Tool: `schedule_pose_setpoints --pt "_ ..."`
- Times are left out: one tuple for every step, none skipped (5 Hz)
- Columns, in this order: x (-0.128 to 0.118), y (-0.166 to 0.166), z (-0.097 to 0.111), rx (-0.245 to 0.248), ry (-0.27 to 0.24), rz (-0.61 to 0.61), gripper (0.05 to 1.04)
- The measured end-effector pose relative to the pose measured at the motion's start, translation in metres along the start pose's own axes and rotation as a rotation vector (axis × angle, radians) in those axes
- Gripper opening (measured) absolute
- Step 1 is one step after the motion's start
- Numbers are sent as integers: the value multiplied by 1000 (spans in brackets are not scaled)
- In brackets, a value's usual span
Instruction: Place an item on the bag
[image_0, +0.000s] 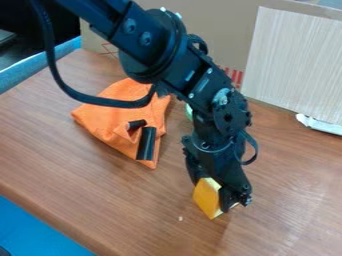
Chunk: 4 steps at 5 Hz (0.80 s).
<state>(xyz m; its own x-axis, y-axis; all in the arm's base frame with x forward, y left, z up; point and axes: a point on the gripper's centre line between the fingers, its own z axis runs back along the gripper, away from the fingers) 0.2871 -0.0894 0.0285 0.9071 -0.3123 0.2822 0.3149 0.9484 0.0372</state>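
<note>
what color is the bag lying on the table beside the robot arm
The bag is orange, as the camera view shows best.

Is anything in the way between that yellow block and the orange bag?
Nothing visible stands between the yellow block, held in the jaws, and the orange bag. Two dark pieces lie on the bag's side toward the block.
</note>
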Motion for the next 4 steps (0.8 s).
schedule_pose_setpoints --pt "-6 6 4 -7 26 5 752" --pt "-5 18 25 -37 4 26 752" --pt "0 47 58 -75 -46 117 752" --pt "3 89 84 -91 -94 249 752"
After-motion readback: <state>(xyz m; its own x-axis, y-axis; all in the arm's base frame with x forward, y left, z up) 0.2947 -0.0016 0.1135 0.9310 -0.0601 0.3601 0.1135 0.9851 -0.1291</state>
